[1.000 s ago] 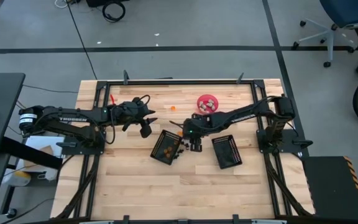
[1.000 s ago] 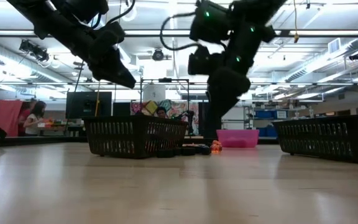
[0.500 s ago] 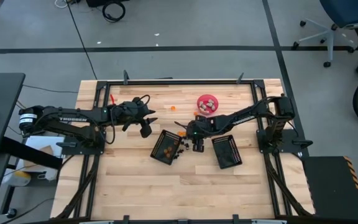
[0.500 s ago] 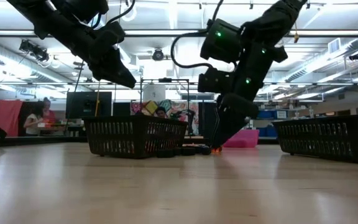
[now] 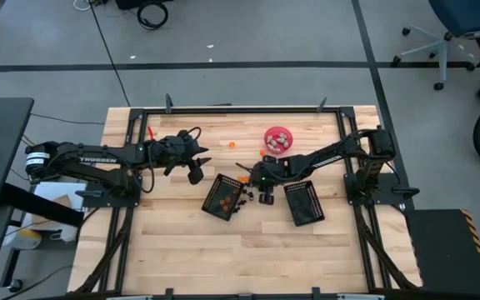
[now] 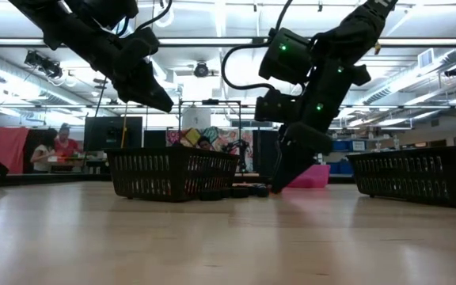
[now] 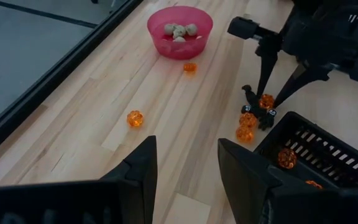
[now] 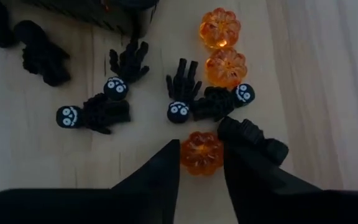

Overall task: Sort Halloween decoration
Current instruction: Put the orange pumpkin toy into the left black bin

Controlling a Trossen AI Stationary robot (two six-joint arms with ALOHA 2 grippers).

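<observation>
Small orange pumpkins and black skeleton pieces lie loose on the wood beside the left black mesh basket, which holds more orange ones. My right gripper is open and down at the table, with one orange pumpkin between its fingertips. It shows as well in the high view and the low view. My left gripper is open too and hangs in the air left of that basket. Pale pieces sit in the pink bowl. My right gripper comes from above, slanting down, and its two fingers stand on either side of the orange pumpkin that lies on the table. Whether they touch it, I cannot tell.
A second black mesh basket stands right of my right gripper. Two stray orange pieces lie on the wood toward the pink bowl at the far side. The table's near half is bare wood.
My right gripper has come down to the table top beside the left basket, tipping more steeply, and now straddles an orange pumpkin. The left arm has kept still.
</observation>
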